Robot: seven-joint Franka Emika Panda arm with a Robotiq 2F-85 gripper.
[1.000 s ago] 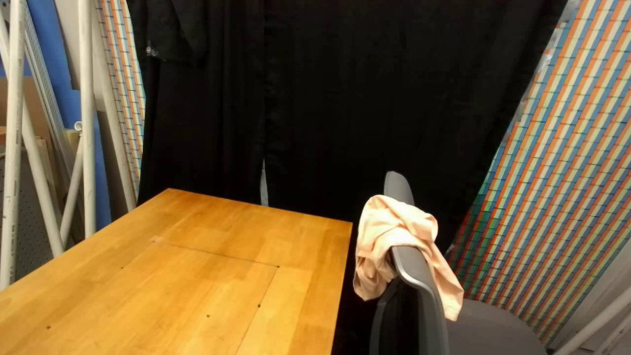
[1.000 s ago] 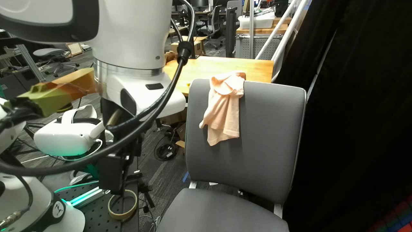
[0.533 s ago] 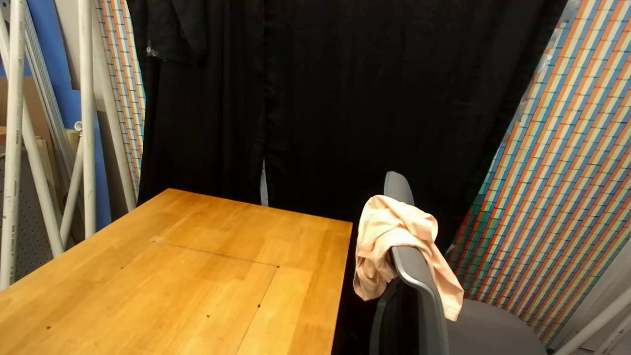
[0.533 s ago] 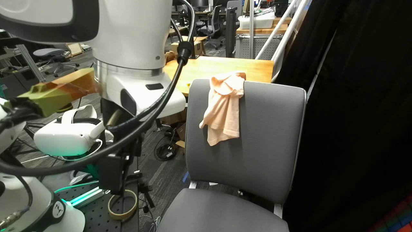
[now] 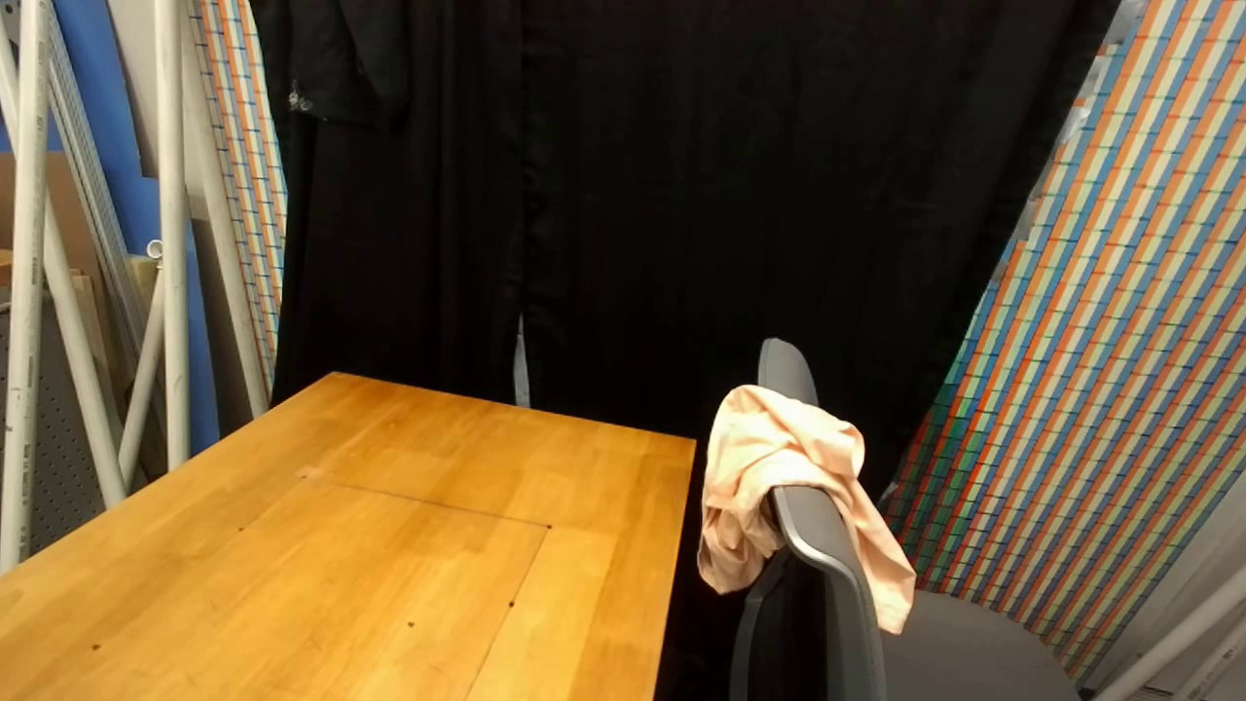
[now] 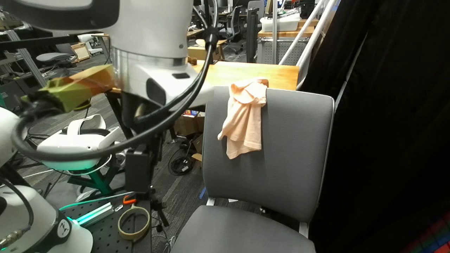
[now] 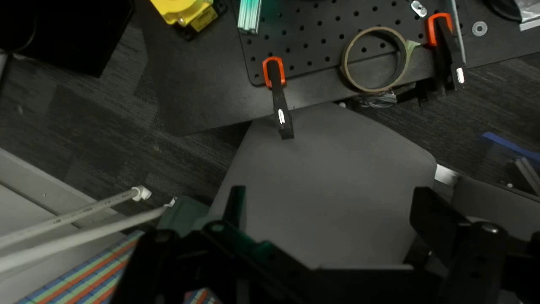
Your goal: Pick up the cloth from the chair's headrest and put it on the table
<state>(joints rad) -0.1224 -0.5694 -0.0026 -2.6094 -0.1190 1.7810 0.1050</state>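
Observation:
The peach cloth hangs draped over the top edge of the grey chair's backrest in both exterior views, cloth (image 5: 779, 443) (image 6: 246, 121), chair (image 5: 849, 594) (image 6: 293, 140). The wooden table (image 5: 419, 555) stands behind the backrest; its top also shows in an exterior view (image 6: 256, 72). My gripper (image 7: 329, 190) is open in the wrist view, with nothing between its fingers, pointing down over the chair seat (image 7: 337, 164). In an exterior view the gripper body (image 6: 139, 170) hangs left of the chair, apart from the cloth; its fingertips are hard to make out. The cloth is out of the wrist view.
A black pegboard bench (image 7: 320, 46) with a tape roll (image 7: 344, 63) and orange-tipped clamps (image 7: 274, 74) borders the seat. A white headset (image 6: 74, 140) stands behind the arm. Black curtains (image 6: 379, 133) hang beside the chair. A thick cable (image 6: 168, 116) loops off the arm.
In an exterior view the arm and gripper have moved up and a little right, toward the chair, within the last half second. The cloth, chair and table have not moved.

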